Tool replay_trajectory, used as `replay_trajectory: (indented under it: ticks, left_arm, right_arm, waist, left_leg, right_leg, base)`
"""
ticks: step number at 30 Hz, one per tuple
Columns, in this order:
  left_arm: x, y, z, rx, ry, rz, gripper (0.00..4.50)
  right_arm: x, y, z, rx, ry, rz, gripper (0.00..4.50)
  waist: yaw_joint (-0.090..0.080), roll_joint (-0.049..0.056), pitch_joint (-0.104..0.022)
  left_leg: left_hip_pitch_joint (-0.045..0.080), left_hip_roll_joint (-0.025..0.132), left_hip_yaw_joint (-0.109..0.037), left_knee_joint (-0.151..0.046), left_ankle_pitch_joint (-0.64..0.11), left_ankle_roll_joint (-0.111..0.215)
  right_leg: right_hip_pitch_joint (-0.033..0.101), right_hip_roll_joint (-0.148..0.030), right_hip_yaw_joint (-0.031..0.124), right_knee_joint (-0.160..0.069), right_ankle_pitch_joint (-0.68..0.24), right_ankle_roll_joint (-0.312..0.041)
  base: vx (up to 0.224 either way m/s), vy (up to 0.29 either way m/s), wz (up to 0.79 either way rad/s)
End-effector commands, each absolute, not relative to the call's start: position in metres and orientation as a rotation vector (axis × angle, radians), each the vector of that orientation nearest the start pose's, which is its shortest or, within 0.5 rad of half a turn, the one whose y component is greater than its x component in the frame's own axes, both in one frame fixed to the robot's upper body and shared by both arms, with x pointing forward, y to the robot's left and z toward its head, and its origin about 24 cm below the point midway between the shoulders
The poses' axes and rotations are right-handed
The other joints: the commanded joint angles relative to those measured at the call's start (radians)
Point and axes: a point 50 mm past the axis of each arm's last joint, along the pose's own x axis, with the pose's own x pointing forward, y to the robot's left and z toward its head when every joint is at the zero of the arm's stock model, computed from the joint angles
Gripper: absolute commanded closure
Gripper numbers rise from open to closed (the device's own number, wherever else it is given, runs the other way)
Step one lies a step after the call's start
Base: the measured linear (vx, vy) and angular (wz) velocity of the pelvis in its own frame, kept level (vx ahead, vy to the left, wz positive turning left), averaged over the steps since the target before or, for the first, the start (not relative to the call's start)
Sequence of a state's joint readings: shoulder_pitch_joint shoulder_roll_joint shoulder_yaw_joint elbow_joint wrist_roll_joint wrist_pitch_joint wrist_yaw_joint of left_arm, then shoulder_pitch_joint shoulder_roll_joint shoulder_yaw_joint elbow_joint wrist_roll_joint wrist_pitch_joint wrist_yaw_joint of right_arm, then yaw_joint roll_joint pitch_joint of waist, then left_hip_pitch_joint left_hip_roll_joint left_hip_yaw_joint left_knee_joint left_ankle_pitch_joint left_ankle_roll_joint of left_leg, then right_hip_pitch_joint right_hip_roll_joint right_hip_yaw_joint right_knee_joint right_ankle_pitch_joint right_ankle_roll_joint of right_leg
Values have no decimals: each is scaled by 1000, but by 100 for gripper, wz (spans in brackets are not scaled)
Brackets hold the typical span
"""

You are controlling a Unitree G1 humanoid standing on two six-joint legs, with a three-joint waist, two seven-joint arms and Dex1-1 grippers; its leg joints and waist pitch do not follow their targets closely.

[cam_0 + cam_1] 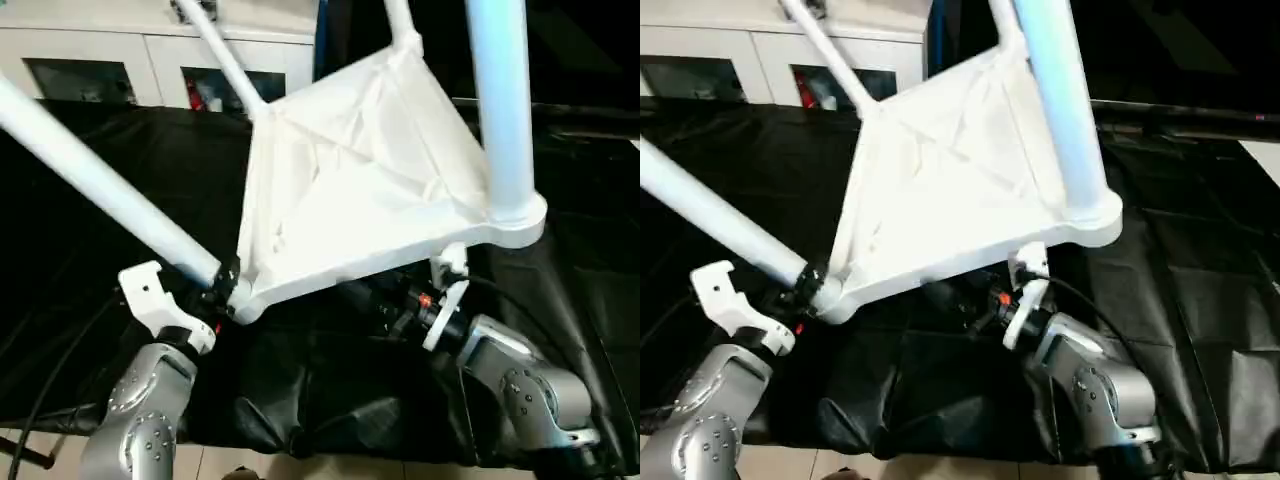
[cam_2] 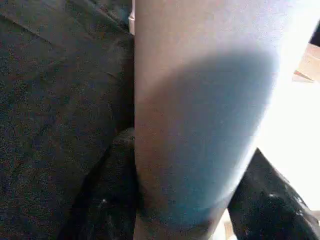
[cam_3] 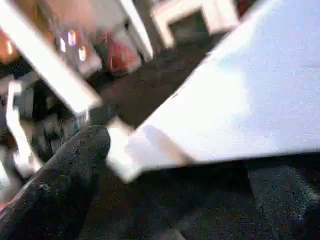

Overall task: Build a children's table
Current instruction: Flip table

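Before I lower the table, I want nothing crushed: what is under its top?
Under the raised table top lies the black cover, and the right gripper reaches beneath the near edge. The cover farther back is hidden by the top.

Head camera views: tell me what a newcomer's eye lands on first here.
The white children's table dominates the middle, tipped up with its ribbed underside facing the camera and its legs fitted in the corner sockets, above the black-covered table. At its near left corner the left gripper is clamped around one leg close to the socket. The right gripper reaches in open beneath the near edge.
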State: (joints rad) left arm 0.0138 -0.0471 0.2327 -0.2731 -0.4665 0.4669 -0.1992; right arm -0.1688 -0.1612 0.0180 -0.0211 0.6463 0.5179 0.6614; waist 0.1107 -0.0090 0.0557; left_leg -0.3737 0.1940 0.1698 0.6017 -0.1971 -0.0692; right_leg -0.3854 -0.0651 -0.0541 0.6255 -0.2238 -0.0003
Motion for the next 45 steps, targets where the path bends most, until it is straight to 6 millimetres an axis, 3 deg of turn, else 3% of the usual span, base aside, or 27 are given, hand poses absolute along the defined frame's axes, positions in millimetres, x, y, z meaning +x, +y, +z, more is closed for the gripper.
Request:
replay_trajectory:
  ticks: [1,6,9,18,22,23,24,26,30,35,40,42,45]
  left_arm:
    - [242,149,77,-628,46,-224,243]
    - [240,144,78,-638,46,-226,243]
    - [242,142,81,-642,35,-228,243]
    - [240,135,81,-606,20,-246,243]
    - [235,133,80,-573,9,-262,243]
    - [235,132,80,-572,7,-264,243]
    - [233,131,80,-567,3,-263,243]
    - [232,131,80,-562,-2,-262,243]
    - [230,131,79,-546,-9,-259,243]
    - [227,133,76,-525,-8,-259,243]
    - [229,135,72,-493,8,-249,243]
    - [229,136,71,-484,12,-234,187]
    - [229,140,69,-471,21,-263,169]
  right_arm:
    - [266,-119,74,557,148,860,0]
    - [277,-117,64,646,194,672,0]
    - [281,-115,65,705,179,645,0]
    - [300,-104,76,914,134,571,0]
    - [312,-106,74,1016,170,491,0]
    - [314,-107,72,1043,183,465,17]
    - [319,-109,68,1050,206,431,27]
    - [322,-111,64,1057,233,394,37]
    - [327,-114,61,1070,252,362,69]
    - [330,-115,64,1077,247,372,108]
    - [330,-116,66,1026,243,397,143]
    - [330,-116,67,1005,237,405,171]
    - [331,-123,78,878,190,436,194]
  waist:
    - [-5,-8,-60]
    - [-9,-6,-59]
    - [-13,-6,-59]
    - [-24,-5,-61]
    - [-26,-15,-61]
    - [-28,-11,-62]
    - [-32,-21,-62]
    - [-31,-14,-63]
    - [-33,-23,-64]
    - [-35,-19,-61]
    - [-40,-22,-61]
    - [-39,-23,-60]
    - [-35,-19,-62]
  left_leg:
    - [8,39,-7,-70,-86,42]
    - [8,35,-8,-73,-96,15]
    - [8,35,-8,-74,-105,3]
    - [6,33,-8,-72,-78,7]
    - [6,33,-7,-73,-79,10]
    - [6,32,-7,-73,-78,6]
    - [6,32,-5,-71,-71,7]
    - [7,32,-5,-69,-54,3]
    - [5,30,-2,-67,-40,16]
    - [6,32,-3,-68,-59,8]
    - [7,31,-1,-67,-58,7]
    - [7,32,-2,-67,-59,6]
    - [9,31,-1,-65,-46,-4]
  right_leg:
    - [42,-66,47,-72,-46,-175]
    - [40,-65,48,-74,-68,-156]
    - [42,-65,48,-74,-72,-144]
    - [45,-64,47,-66,-9,-146]
    - [45,-66,47,-67,-28,-143]
    - [45,-66,47,-64,-35,-141]
    - [45,-64,47,-65,-27,-139]
    - [45,-65,47,-61,-10,-143]
    - [48,-63,48,-59,17,-142]
    - [45,-63,49,-60,-13,-142]
    - [46,-62,50,-60,6,-146]
    - [46,-63,51,-61,-2,-146]
    - [45,-62,51,-60,-4,-148]
  base:
    - [0,0,0]
    - [0,0,0]
    - [0,0,0]
    - [0,0,0]
    - [0,0,0]
    - [0,0,0]
    - [0,0,0]
    - [0,0,0]
    - [0,0,0]
    - [0,0,0]
    - [0,0,0]
    - [0,0,0]
    - [0,0,0]
